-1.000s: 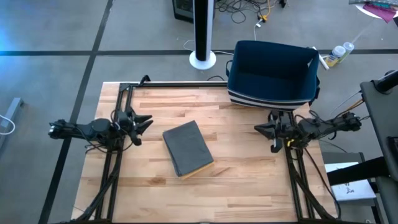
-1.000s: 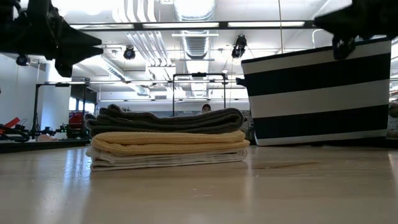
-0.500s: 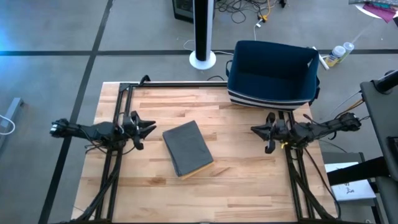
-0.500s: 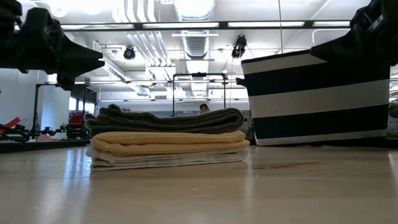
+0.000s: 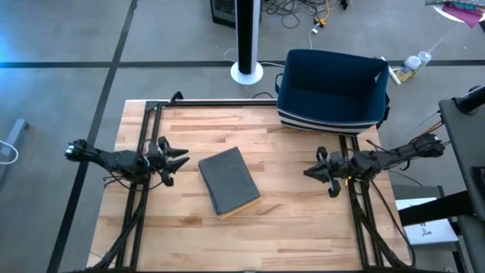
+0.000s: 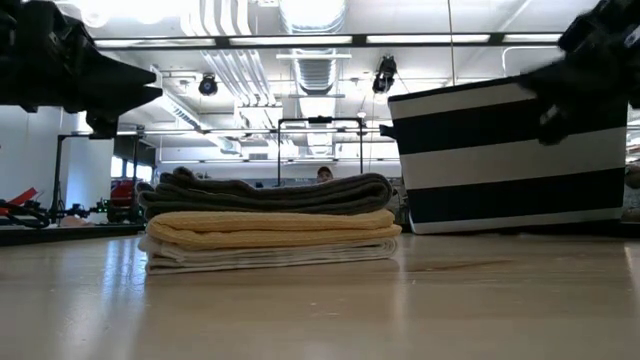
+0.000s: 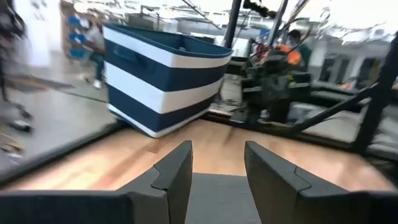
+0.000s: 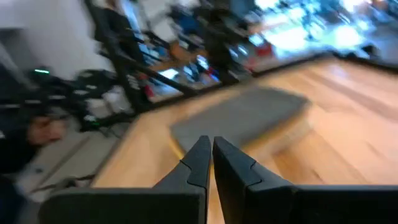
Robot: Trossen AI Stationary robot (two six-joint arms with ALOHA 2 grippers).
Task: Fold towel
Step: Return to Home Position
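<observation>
Three folded towels lie in one stack near the middle of the table (image 5: 303,220), but only the low view separates them: the black towel (image 6: 265,193) on top, the yellow towel (image 6: 270,228) under it, the white towel (image 6: 265,256) at the bottom, touching the wood. From above, the stack reads as a single dark rectangle with just a thin yellow edge along its near side. One striped basket (image 5: 331,117) stands at the far edge of the table, toward the right arm's side, well apart from the stack. Two arms reach in from opposite sides, neither touching a towel. The left gripper (image 5: 182,157) hangs just beside the stack, and its wrist view shows its two fingers (image 7: 175,180) spread apart with nothing between them, facing the basket. The right gripper (image 5: 311,172) hangs farther from the stack, on its other side; its wrist view shows the fingers (image 8: 200,163) pressed almost together, empty and aimed toward the towels.
</observation>
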